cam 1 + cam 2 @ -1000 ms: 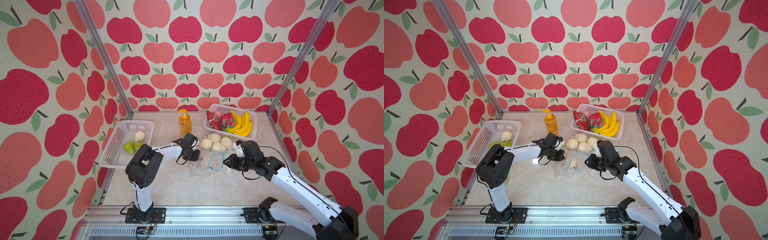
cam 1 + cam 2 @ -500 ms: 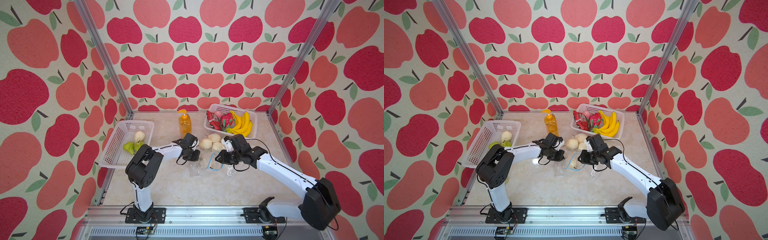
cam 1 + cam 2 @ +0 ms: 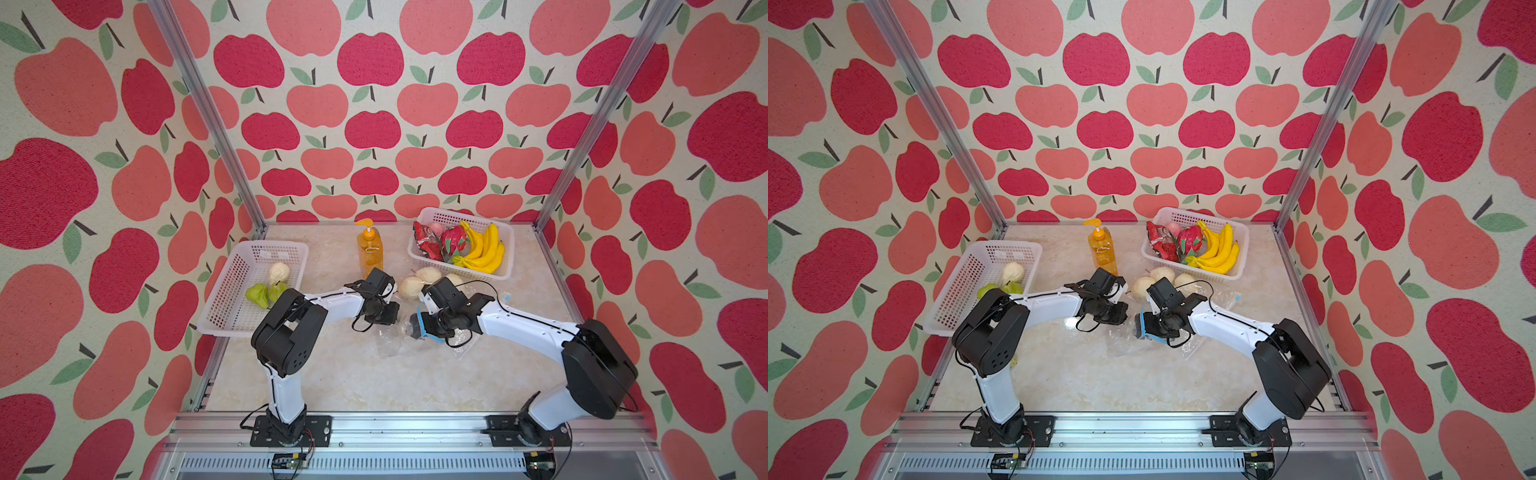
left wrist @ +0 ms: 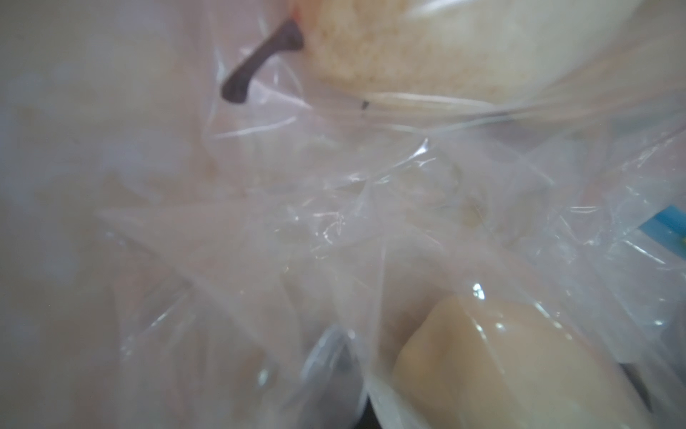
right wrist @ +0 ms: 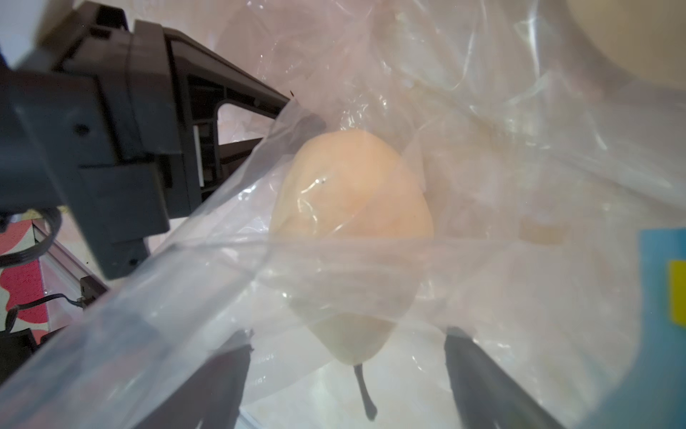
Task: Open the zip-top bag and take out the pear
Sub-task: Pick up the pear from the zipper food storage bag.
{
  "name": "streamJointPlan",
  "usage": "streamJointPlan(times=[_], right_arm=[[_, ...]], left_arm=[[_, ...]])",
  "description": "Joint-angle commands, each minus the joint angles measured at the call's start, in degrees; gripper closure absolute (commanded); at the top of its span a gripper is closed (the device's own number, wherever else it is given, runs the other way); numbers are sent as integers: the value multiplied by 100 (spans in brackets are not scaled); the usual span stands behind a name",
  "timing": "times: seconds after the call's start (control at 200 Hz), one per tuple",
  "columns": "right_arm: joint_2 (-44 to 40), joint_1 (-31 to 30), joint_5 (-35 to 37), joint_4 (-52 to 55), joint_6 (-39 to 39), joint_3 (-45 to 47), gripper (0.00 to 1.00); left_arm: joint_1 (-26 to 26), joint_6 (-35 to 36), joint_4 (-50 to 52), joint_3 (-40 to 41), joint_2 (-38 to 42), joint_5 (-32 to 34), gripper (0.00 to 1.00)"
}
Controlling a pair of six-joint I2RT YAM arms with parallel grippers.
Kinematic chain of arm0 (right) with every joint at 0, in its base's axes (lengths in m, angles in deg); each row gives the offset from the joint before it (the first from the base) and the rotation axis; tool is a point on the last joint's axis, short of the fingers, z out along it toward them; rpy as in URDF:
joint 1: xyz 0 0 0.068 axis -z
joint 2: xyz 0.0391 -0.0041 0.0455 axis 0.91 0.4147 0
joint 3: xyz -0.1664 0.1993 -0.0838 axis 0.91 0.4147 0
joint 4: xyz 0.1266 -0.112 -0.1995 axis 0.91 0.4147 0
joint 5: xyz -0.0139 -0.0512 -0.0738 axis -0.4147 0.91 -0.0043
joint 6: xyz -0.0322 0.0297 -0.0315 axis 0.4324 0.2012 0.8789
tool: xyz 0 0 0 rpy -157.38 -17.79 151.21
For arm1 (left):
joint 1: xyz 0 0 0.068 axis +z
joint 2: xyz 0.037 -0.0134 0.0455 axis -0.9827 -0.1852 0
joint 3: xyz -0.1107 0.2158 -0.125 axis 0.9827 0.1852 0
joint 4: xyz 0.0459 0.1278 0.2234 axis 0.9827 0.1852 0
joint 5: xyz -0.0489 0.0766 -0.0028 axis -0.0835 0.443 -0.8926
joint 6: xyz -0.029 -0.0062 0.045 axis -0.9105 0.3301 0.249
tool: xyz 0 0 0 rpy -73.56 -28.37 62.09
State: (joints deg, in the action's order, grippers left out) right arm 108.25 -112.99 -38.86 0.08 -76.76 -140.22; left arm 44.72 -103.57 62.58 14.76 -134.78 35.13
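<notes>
Although the zip-top bag (image 3: 388,345) looks already open, with its blue zip band (image 3: 421,324) looped around the right gripper (image 5: 345,351), the pear (image 5: 352,208) lies inside the clear film on the table, its stem toward that gripper; so the opening appears done and the taking out is what is left; the right gripper's fingers (image 5: 482,379) stand wide apart, one on each side of the pear's narrow end, grasping nothing; the left gripper (image 3: 392,319) is clenched, and in the right wrist view the film's edge runs up to its tip, so I judge that it pinches the bag to steady it; closing on the pear and drawing it clear of the mouth remain; other pale pears (image 3: 411,286) lie under clear film of their own just beyond the bag.
</notes>
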Motion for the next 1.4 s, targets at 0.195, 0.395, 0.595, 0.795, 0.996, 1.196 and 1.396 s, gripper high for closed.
streamJointPlan(times=[0.195, 0.395, 0.595, 0.795, 0.996, 1.196, 1.396], right_arm=[[762, -273, 946, -160, -310, -532, 8], [871, -314, 1328, 135, -359, -751, 31], [108, -139, 870, 330, -180, -417, 53], [-894, 285, 212, 750, 94, -17, 54], [-1883, 833, -184, 1345, 355, 139, 49], [-2718, 1462, -576, 1385, 213, 381, 51], [-3107, 2078, -280, 2050, 454, -39, 51]], left_arm=[[-63, -73, 12, 182, -215, -23, 100], [-15, -21, 73, 139, -255, -1, 100], [199, 40, 113, 103, -308, 58, 100], [394, 116, 166, 120, -291, 100, 100], [430, 184, 210, 72, -332, 91, 100], [414, 190, 184, 33, -422, 19, 100], [478, 420, 534, -248, -191, 14, 100]])
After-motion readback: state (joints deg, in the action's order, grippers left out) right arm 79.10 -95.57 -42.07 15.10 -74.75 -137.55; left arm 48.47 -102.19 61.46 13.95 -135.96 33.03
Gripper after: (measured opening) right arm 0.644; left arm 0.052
